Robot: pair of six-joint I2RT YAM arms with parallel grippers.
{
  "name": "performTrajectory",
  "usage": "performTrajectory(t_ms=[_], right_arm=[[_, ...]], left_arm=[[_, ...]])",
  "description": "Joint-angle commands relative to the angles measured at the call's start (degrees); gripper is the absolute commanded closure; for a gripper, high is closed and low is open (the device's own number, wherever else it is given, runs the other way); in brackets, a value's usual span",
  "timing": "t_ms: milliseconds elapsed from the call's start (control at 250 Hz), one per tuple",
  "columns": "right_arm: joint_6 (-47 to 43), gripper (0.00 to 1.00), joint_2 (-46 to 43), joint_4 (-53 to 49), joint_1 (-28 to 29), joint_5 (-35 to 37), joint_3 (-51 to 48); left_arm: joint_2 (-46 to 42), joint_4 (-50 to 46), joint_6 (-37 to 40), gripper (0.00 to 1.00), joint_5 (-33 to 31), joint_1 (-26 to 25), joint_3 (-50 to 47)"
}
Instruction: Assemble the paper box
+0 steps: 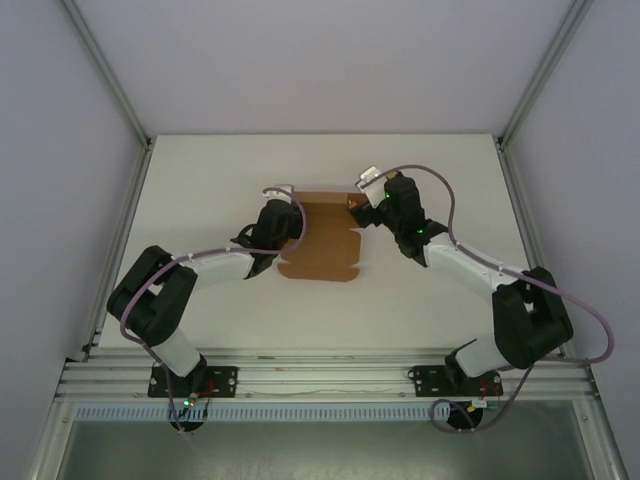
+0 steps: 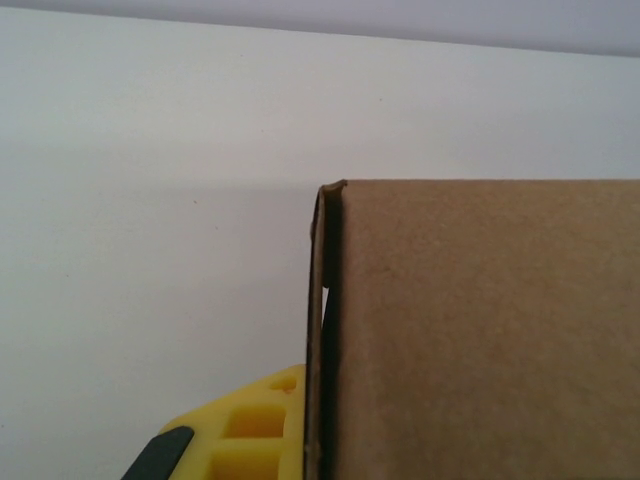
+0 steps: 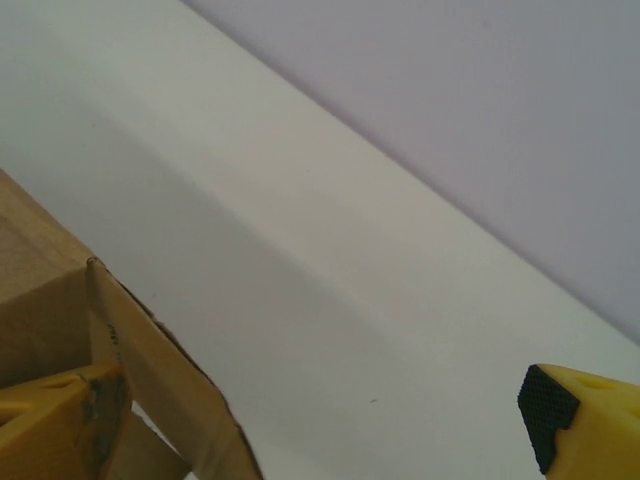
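The light, easily creased box is best gripped along folds. The right gripper is spread wide; the left gripper is nearly closed, pinching the box's edge.

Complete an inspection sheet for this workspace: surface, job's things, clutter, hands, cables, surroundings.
Surface: white tabletop, no stains seen.
Job's things: brown kraft cardboard sheet with flaps, mid-table between the arms; its left edge shows two layers.
Clutter: nothing seen.
Hands: left hand at the sheet's left edge, nearly closed on it; right hand open at the far right corner, one yellow finger against a flap.
Cables: lilac cables looped along both arms.
Surroundings: pale walls, aluminium frame posts.
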Motion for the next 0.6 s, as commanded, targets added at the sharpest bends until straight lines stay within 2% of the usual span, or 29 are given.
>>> performTrajectory(t_ms=[0, 80, 136, 296, 384, 436, 596], right_arm=[[7.9, 0.00, 1.0, 9.4, -0.2, -3.8, 0.1], [15.4, 0.00, 2.9, 16.4, -0.1, -4.4, -0.4], [20.1, 0.00, 4.6, 22.3, 0.5, -2.0, -1.3], [24.2, 0.00, 7.1, 30.8, 4.1, 14.9, -2.6], [25.5, 0.00, 6.0, 29.4, 5.6, 24.2, -3.4], [28.0, 0.00, 4.4, 26.4, 5.6, 27.0, -4.3], [30.5, 0.00, -3.1, 15.0, 5.5, 25.4, -8.7]], left_arm=[[-1.3, -0.5, -1.7, 1.00, 2.1, 0.3, -0.2], [-0.7, 0.4, -2.5, 1.00, 2.8, 0.0, -0.2], [-0.3, 0.8, -3.2, 1.00, 3.4, -0.2, -0.1], [-0.8, 1.0, -5.5, 1.00, 2.9, -0.3, -0.1], [-1.4, 0.8, -6.8, 1.00, 1.3, -0.3, -0.1], [-1.7, 0.5, -6.9, 1.00, 0.7, -0.3, -0.1], [-2.3, -1.4, -7.4, 1.00, -2.0, -0.3, 0.6]])
